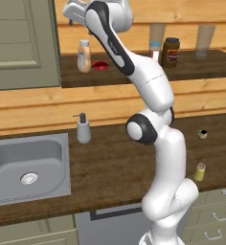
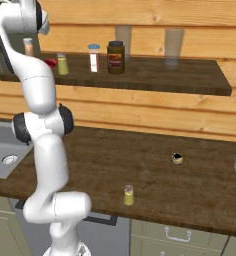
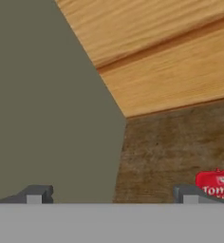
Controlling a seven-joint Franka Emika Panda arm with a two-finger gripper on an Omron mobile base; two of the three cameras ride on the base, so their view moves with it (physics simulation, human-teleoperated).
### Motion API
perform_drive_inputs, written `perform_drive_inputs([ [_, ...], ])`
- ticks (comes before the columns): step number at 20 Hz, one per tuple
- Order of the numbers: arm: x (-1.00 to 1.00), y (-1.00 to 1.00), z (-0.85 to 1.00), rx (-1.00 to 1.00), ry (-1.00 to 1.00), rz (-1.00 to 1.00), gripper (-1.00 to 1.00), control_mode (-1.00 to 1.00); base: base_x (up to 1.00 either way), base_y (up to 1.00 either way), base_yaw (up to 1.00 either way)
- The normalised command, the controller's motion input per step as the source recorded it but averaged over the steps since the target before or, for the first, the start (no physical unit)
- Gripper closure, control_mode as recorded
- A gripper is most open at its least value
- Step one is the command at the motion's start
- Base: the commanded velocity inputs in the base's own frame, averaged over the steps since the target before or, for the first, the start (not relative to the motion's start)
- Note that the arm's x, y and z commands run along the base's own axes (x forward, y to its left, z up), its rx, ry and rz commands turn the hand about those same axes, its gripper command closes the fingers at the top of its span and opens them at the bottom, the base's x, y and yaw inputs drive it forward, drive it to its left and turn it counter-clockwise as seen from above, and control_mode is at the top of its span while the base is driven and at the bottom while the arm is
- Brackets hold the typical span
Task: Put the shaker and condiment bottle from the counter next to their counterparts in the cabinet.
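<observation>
left base view: arm rises from lower right and reaches to the top of the frame; gripper [image 1: 73, 13] sits at the upper left, above the cabinet [image 1: 191, 67] shelf, its fingers not readable here. bottle [image 1: 84, 56] stands upright on the shelf left of centre, below the hand and apart from it. red item [image 1: 100, 65] lies just right of the bottle. brown jar [image 1: 170, 51] and a blue-capped bottle [image 1: 154, 49] stand further right, partly behind the arm. cabinet door [image 1: 21, 43] fills the upper left. on the counter [image 1: 105, 167]: shaker [image 1: 200, 172] upright at lower right near the front edge; a small dark round thing [image 1: 202, 134] above it; pump dispenser [image 1: 83, 128] beside the sink [image 1: 26, 167] at left.

right base view: arm on the left side. shaker [image 2: 128, 195] stands alone on the counter at lower centre, dark round thing [image 2: 177, 159] up and right of it. on the shelf, upper left: bottle [image 2: 28, 47] partly behind the arm, red item [image 2: 51, 63], second shaker [image 2: 63, 63], blue-capped bottle [image 2: 94, 58], brown jar [image 2: 116, 57].

hand view: two fingertips [image 3: 37, 193] at the bottom, spread wide, nothing between them. grey-green door [image 3: 42, 104] takes the left half, light planks [image 3: 171, 52] upper right, dark shelf [image 3: 166, 156] below them. red item [image 3: 216, 185] at the lower right edge, just beside the right tip.
</observation>
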Motion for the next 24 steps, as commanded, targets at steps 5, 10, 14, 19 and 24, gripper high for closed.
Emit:
perform_drive_inputs([
  [5, -0.18, -0.01, 0.10, 0.01, 0.00, 0.00, -1.00, -1.00, 0.00, 0.00, 0.00],
  [10, -0.94, -0.13, 0.30, 0.00, 0.00, 0.00, -1.00, -1.00, 0.00, 0.00, 0.00],
  [14, -1.00, -0.26, -0.37, -0.04, 0.00, 0.00, -1.00, -1.00, 0.00, 0.00, 0.00],
  [19, -0.94, -0.30, -0.65, -0.04, -0.01, 0.00, -1.00, -1.00, 0.00, 0.00, 0.00],
  [24, -0.20, -0.01, -0.02, 0.00, -0.02, 0.00, -1.00, -1.00, 0.00, 0.00, 0.00],
])
